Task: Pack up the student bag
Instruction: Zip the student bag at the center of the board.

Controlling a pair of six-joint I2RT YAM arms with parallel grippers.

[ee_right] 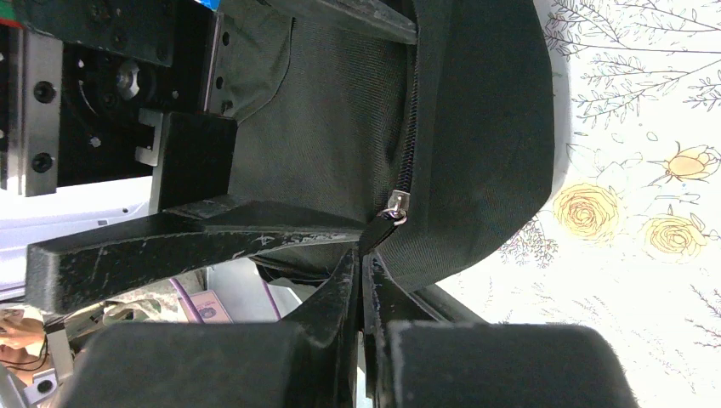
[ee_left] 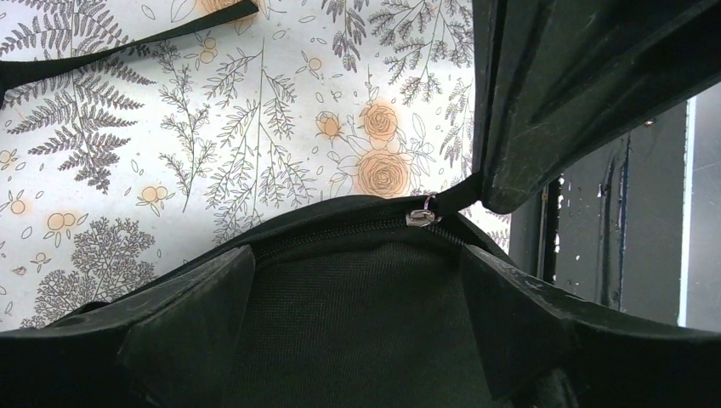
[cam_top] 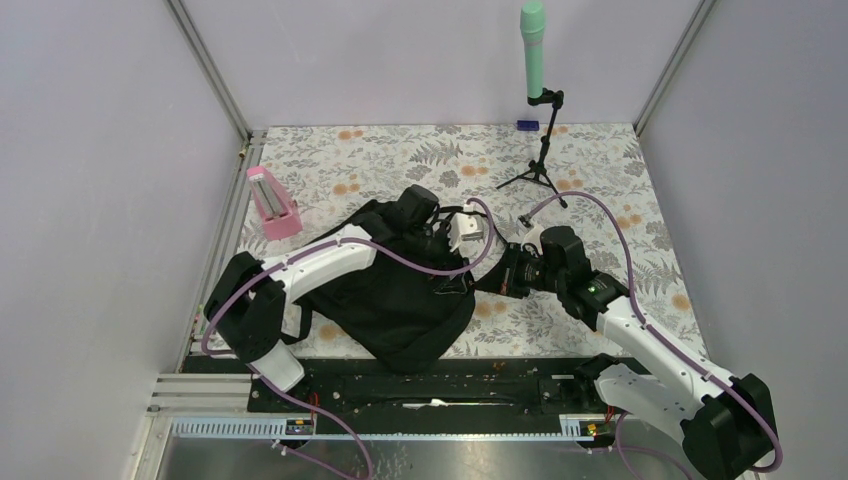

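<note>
The student bag (cam_top: 400,305), a black fabric backpack, lies in the middle of the floral table, partly under my left arm. My left gripper (cam_top: 467,256) is over its right upper edge. In the left wrist view it (ee_left: 355,257) is open, with its fingers (ee_left: 191,319) spread wide and bag fabric (ee_left: 357,331) between them. A zip with a silver slider (ee_left: 422,218) runs along the bag's edge. My right gripper (cam_top: 492,280) is at the bag's right edge. In the right wrist view it (ee_right: 361,259) is shut on the black pull tab beside the slider (ee_right: 396,202).
A pink box (cam_top: 272,203) stands at the left, near the wall. A green microphone (cam_top: 533,45) on a black tripod (cam_top: 540,172) stands at the back, with a small blue item (cam_top: 527,125) behind it. A black rail (cam_top: 430,385) runs along the near edge.
</note>
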